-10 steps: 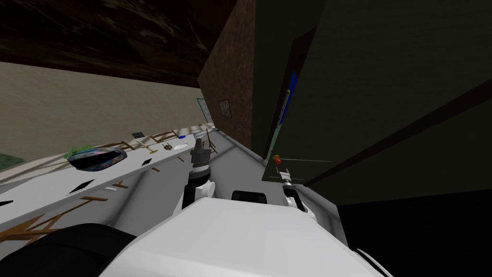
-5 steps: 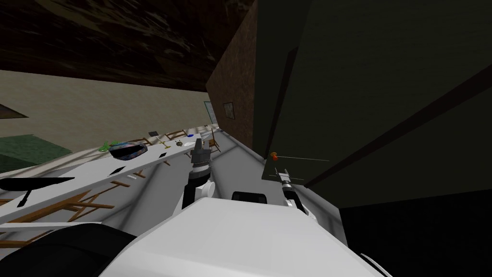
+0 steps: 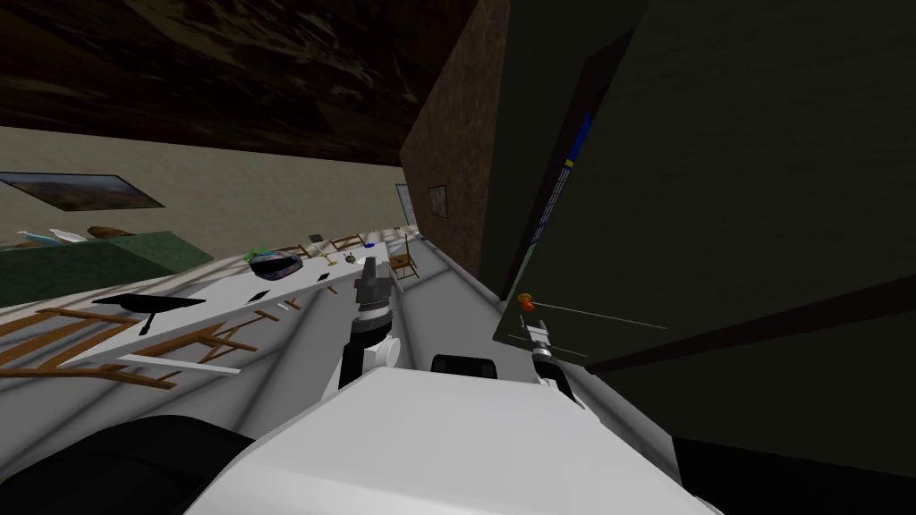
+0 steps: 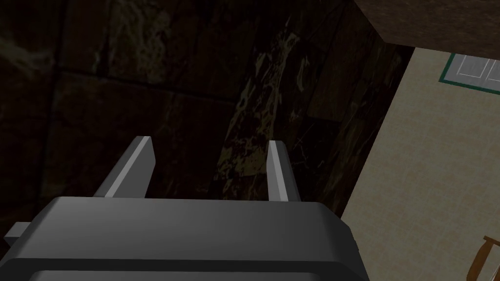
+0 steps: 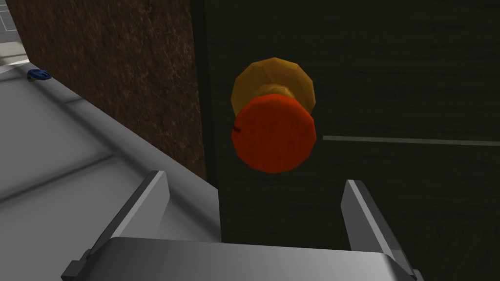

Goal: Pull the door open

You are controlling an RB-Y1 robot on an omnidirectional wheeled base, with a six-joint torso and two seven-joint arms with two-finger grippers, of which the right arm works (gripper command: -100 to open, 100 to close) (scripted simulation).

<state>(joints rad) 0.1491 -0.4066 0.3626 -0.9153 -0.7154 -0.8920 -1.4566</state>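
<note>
Hovering just short of the round orange-red knob (image 5: 274, 134), the right pincer (image 5: 255, 180) stands wide open and empty, touching nothing. The knob sits near the edge of the dark door (image 5: 390, 73), beside the brown wall (image 5: 122, 73). It looks rigid and smooth, likely slippery, so grip squarely across its widest part; the door probably swings heavily. The left pincer (image 4: 208, 141), raised well apart from the door, is open and holds nothing.
</note>
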